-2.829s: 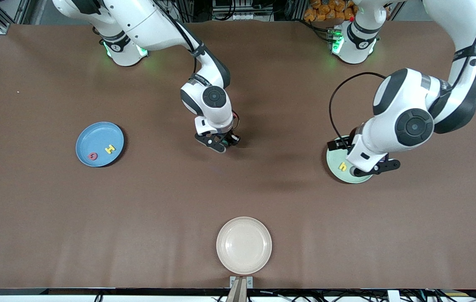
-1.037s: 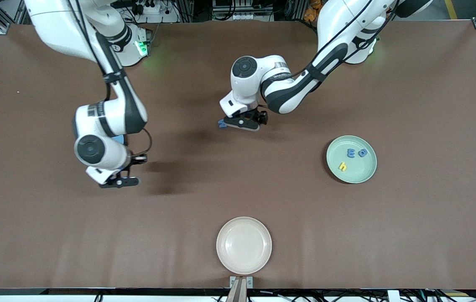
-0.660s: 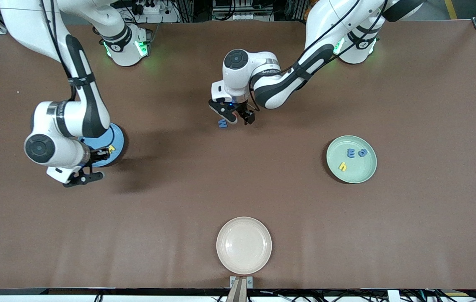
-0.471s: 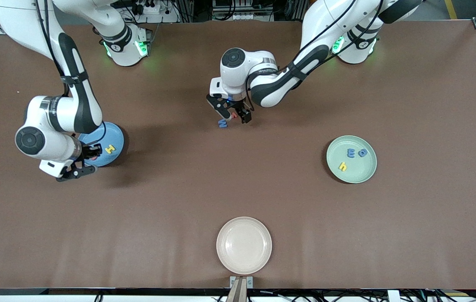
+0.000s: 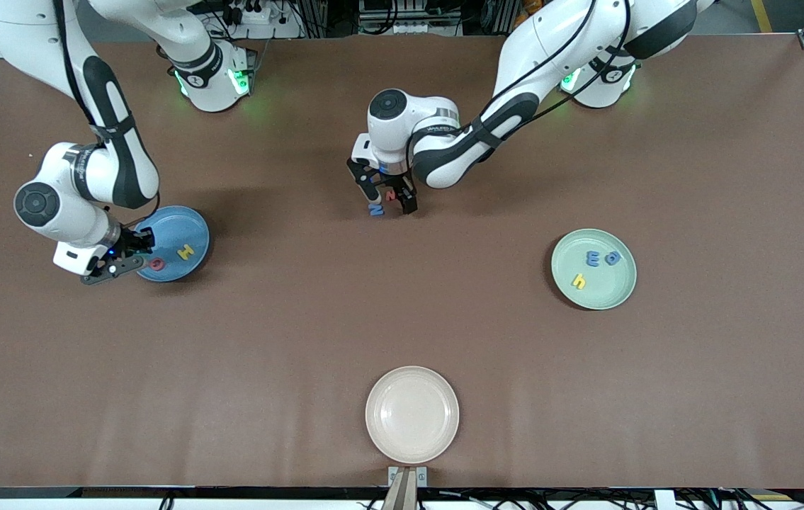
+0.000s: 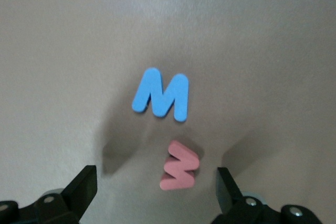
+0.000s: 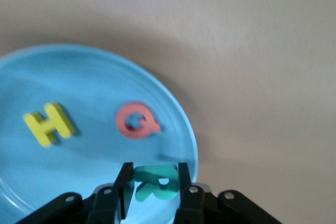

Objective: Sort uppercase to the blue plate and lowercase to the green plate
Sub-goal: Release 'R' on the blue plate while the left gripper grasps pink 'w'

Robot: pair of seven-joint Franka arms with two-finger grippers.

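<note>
Overhead, the right tool (image 7: 153, 188) pinches the teal R (image 7: 156, 182) above the blue plate (image 7: 94, 77), where the red Q (image 7: 136, 120) and yellow H (image 7: 49, 124) lie flat. Meanwhile the left tool (image 6: 157, 195), spread wide, straddles the red w (image 6: 180, 166) on the tabletop (image 5: 302, 319); the blue M (image 6: 161, 94) lies just beside it.

Left gripper (image 5: 388, 196) hangs low, fingers spread; right gripper (image 5: 120, 256) fingers clamped.

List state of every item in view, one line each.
left gripper: open, over red w
right gripper: shut on teal R, over blue plate
blue M: on table, beside red w
yellow H, red Q: in blue plate
green plate: holds three letters
cream plate: empty
</note>
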